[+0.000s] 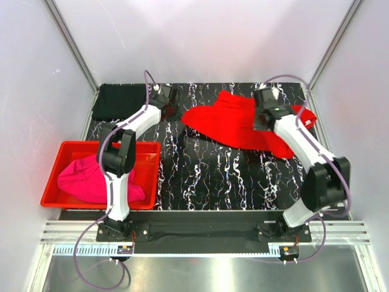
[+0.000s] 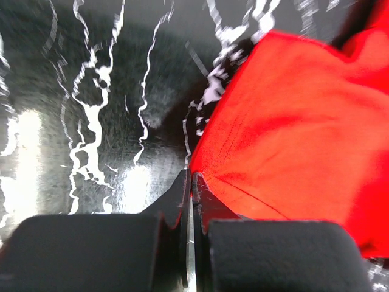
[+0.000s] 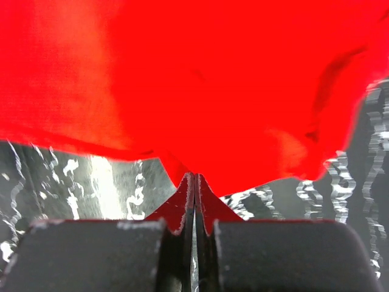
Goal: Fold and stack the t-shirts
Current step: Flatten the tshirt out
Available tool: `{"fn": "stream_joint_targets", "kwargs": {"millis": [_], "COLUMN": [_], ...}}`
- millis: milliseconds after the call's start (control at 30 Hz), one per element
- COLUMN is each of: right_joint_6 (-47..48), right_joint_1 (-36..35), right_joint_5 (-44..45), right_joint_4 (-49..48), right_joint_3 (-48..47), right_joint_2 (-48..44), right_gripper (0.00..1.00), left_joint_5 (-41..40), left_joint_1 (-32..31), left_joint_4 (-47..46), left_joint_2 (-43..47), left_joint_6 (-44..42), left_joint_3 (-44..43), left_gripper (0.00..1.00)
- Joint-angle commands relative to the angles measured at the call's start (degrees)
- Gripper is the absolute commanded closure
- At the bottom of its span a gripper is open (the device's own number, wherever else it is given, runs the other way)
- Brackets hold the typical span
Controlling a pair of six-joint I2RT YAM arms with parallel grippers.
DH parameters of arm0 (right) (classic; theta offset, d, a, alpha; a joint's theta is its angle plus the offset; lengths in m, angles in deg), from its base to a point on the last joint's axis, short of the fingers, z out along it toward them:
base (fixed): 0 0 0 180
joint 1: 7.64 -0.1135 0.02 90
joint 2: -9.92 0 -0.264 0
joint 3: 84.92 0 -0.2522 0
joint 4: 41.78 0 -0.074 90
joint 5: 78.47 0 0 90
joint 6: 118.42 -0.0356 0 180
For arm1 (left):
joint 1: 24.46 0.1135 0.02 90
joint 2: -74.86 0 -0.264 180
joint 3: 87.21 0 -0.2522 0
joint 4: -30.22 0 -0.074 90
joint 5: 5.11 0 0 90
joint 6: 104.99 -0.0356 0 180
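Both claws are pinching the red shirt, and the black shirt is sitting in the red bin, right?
Not quite. The shirt in the red bin is the magenta pink t-shirt; the black t-shirt lies on the table at its far left corner, as the top external view shows. The rest is right: the left gripper and the right gripper are each shut on the red t-shirt.

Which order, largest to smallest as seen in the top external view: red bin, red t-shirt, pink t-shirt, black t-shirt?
1. red bin and red t-shirt: too alike to rank; the shirt is partly covered.
2. pink t-shirt, bunched in the bin.
3. black t-shirt.
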Motion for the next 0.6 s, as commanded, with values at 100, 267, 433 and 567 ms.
{"fn": "stream_joint_targets", "kwargs": {"millis": [100, 267, 433, 567], "right_joint_6": [0.8, 3.0, 6.6, 5.0], "right_joint_1": [5.8, 12.1, 14.6, 14.6], "right_joint_5": [9.7, 10.8, 13.5, 5.6], "right_joint_4": [-0.9, -2.6, -6.2, -2.6], "right_joint_3": [-5.9, -10.8, -15.6, -19.7], "right_joint_2": [-14.6, -19.7, -23.4, -23.1], "right_gripper": [1.00, 1.00, 1.00, 1.00], "left_joint_5": [0.0, 0.0, 1.9, 4.5], "left_joint_1": [3.0, 5.5, 8.2, 8.5], "left_joint_4": [-3.9, -2.3, -2.2, -1.2], "left_joint_2": [12.0, 18.2, 23.8, 26.4], "left_joint_6": [-3.2, -5.3, -8.6, -10.3], "left_joint_3": [-0.1, -2.6, -3.4, -3.9], "left_gripper": [1.00, 1.00, 1.00, 1.00]}}
